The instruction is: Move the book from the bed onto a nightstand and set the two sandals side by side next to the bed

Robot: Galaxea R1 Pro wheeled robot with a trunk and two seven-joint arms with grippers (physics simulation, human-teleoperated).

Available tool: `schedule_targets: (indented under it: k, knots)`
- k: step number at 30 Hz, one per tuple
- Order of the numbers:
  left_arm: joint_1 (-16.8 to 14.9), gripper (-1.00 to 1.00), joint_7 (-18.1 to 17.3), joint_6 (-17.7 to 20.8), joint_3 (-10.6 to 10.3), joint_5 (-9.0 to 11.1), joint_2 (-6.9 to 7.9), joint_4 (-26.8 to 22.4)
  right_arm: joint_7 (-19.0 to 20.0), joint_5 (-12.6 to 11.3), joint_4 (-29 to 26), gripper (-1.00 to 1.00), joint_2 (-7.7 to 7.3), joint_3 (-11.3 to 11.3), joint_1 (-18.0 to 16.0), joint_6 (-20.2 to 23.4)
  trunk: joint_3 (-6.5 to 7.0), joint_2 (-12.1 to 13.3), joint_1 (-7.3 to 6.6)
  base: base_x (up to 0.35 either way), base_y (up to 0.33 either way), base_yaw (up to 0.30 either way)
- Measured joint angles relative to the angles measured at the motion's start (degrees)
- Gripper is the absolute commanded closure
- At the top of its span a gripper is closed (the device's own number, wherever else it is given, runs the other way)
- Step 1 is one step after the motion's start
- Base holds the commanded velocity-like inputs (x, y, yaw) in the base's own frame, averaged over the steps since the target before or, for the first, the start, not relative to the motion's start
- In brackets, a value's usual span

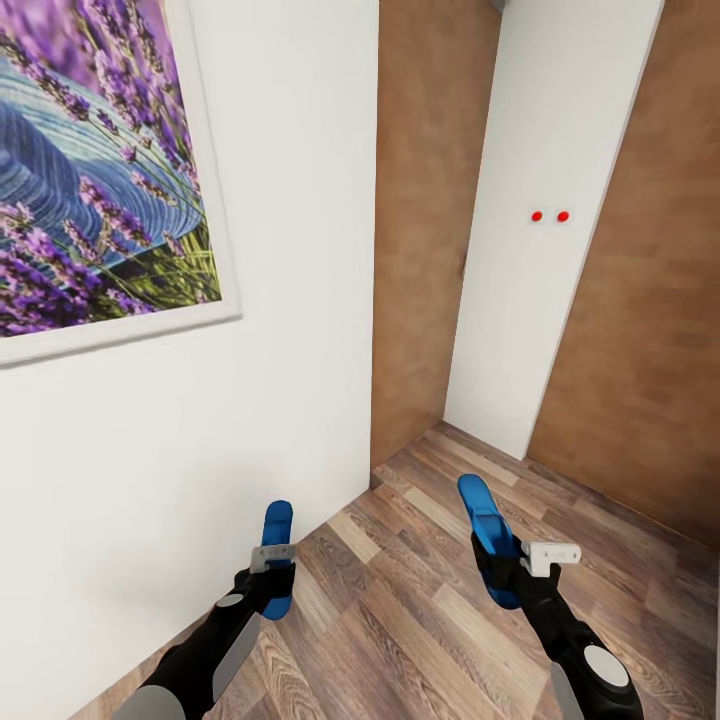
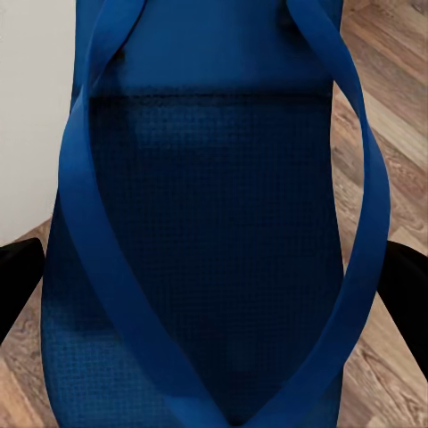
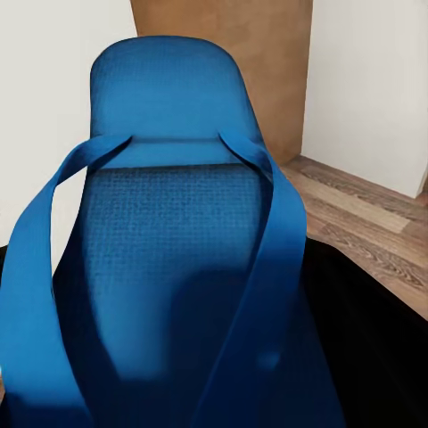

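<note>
White walls close around me on the left and ahead, with a framed lavender picture (image 1: 100, 170) hanging on the near wall, brown panelling beyond it, and wood-plank floor (image 1: 400, 600) underfoot; a white panel ahead carries two small red dots (image 1: 550, 216). My left gripper (image 1: 272, 575) is clamped on one blue sandal (image 1: 277, 555), and my right gripper (image 1: 515, 570) is clamped on the other sandal (image 1: 490, 540). Both sandals are carried clear of the floor, each with its long axis running out from the jaws, forward and upward. The left wrist view shows the left-hand sandal's footbed and crossing straps (image 2: 214, 267) filling the gap between my dark fingers (image 2: 18, 281), which sit at either edge of the sole. The right wrist view shows the second sandal (image 3: 169, 250) the same way, rounded end pointing away from the wrist toward the brown panelling. The two sandals are well apart, one per arm, so neither arm has the advantage; the deciding relation is that each sole extends straight ahead of its own jaws, and I judge that setting them side by side calls for bringing the two long axes parallel and lowering them flat. Bed, book and nightstand are not before me, so I judge the placement still undone. No brand, label or legible writing is visible on the sandals, the walls or the picture.
</note>
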Motion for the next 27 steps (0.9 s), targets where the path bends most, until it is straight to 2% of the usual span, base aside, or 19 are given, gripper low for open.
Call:
schedule_targets:
  k: [27]
  knots:
    - [0.02,1.00,-0.01,0.00,0.00,0.00,0.00,0.00,0.05,0.00,0.44,1.00,0.00,0.06,0.00,-0.03,4.85,10.84,-5.93,0.000,0.000,0.000]
